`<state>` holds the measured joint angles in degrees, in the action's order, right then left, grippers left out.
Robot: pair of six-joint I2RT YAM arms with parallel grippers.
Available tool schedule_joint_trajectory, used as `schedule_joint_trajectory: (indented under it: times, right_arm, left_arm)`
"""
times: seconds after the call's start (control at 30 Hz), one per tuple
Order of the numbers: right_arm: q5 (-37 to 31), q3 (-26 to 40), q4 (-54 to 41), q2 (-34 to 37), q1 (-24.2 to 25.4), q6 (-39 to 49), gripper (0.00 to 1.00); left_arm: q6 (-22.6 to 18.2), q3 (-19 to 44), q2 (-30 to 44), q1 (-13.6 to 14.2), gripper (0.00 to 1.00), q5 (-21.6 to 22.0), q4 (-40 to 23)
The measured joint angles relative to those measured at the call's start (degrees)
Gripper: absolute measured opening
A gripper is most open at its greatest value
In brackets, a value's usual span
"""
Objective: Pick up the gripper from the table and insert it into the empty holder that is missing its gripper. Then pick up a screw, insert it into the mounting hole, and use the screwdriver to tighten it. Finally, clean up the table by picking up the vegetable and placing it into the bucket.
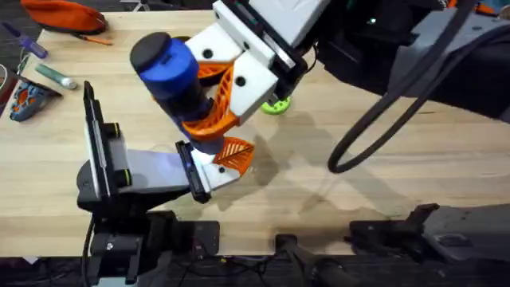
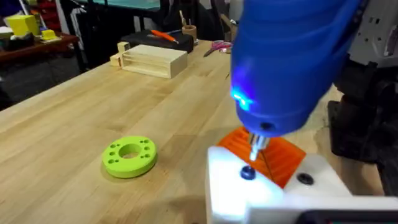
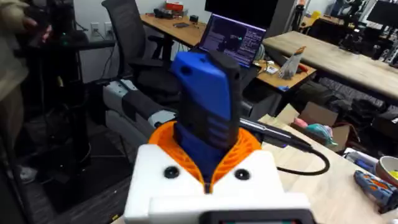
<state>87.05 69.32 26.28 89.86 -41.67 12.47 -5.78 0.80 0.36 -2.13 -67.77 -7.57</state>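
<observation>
The work is sitting in its middle stage — the screwdriver (image 1: 171, 72) is being held upright in the right gripper (image 3: 211, 162), whose orange-padded fingers (image 3: 245, 146) are clenched around its blue body, and its thin metal tip (image 2: 255, 144) is pressing down toward a dark screw (image 2: 247, 173) seated in the white holder (image 2: 261, 190). An orange wedge, the gripper (image 2: 273, 152), is already lying in that holder just behind the tip, so the insertion step appears done and the tightening appears to be under way; a blue light is glowing on the screwdriver's nose. In the overhead view the left gripper (image 1: 227, 159) is lying low over the counter (image 1: 382, 199) directly beneath the tool, and its fingers are clenched. What is left, by this judgement, is finishing the screw and then the clean-up — neither the vegetable nor the bucket can be made out here. A lime-green ring (image 2: 129, 155) is resting on the counter just beside the holder, near enough to be brushed when the arms are pulling away. A wooden block (image 2: 151, 60) is standing well apart at the far edge, and a black cable (image 1: 374, 127) is looping over the counter on the right side.
</observation>
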Motion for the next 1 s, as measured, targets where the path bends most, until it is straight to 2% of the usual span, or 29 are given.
schedule_joint_trajectory:
  times: [1.0]
  right_arm:
    - [-0.66, -0.01, -1.95, 0.0, -0.44, 2.21, 0.026]
  left_arm:
    - [0.0, 0.0, 0.02, 0.0, 0.012, 0.02, 0.0]
